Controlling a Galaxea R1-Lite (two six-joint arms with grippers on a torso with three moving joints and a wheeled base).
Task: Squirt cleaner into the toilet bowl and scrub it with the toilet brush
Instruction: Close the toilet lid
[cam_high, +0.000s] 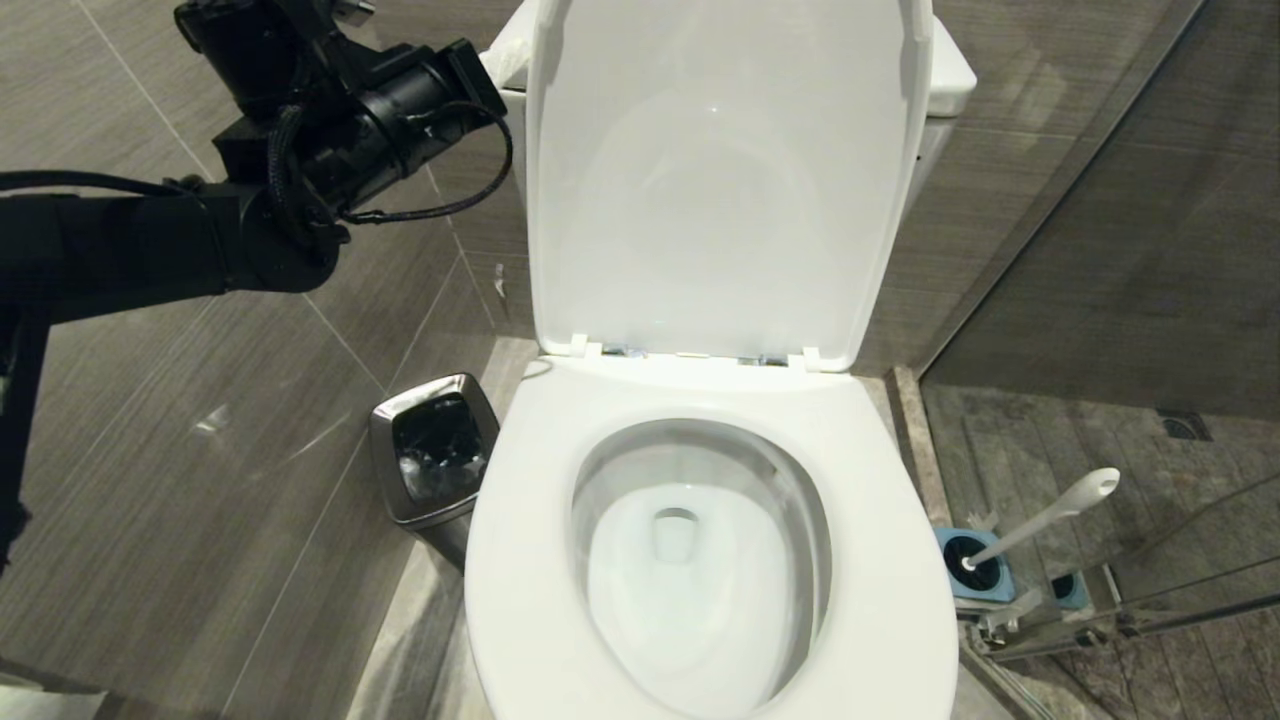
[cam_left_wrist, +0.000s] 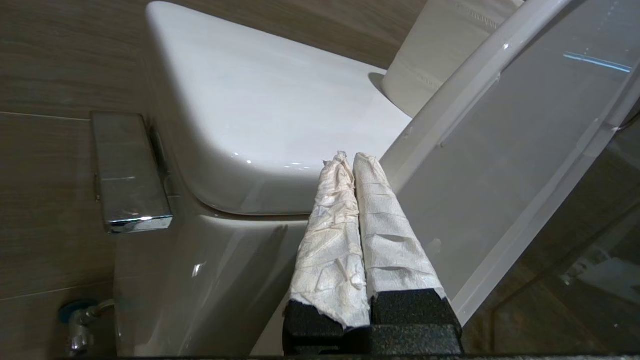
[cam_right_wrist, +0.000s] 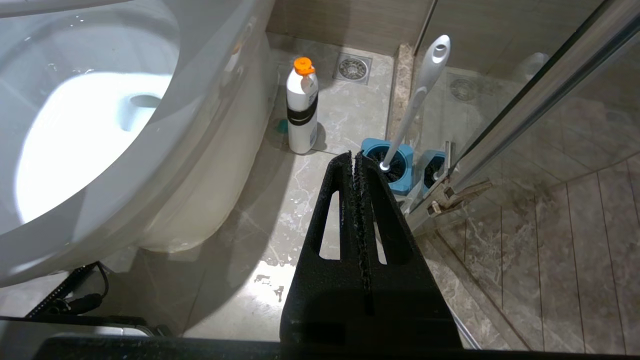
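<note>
The toilet bowl (cam_high: 880, 520) stands open, seat down and lid (cam_high: 720, 180) raised, with clear water inside. My left arm (cam_high: 400, 120) reaches up beside the tank. Its gripper (cam_left_wrist: 351, 159) is shut and holds nothing. Its paper-wrapped fingers point at the tank lid (cam_left_wrist: 260, 110), next to the raised lid's edge. The toilet brush (cam_high: 1050, 515) leans in its blue holder (cam_high: 985, 590) on the floor right of the bowl. My right gripper (cam_right_wrist: 354, 156) hangs shut and empty, a little short of the brush (cam_right_wrist: 420, 95). A white orange-capped bottle (cam_right_wrist: 301, 107), the cleaner, stands by the bowl's base.
A steel bin (cam_high: 435, 450) stands left of the bowl. A chrome flush lever (cam_left_wrist: 130, 175) sticks out from the tank's side, and a toilet roll (cam_left_wrist: 440, 50) sits on top. A glass shower door and its metal rail (cam_right_wrist: 525, 100) close off the right, just behind the brush holder.
</note>
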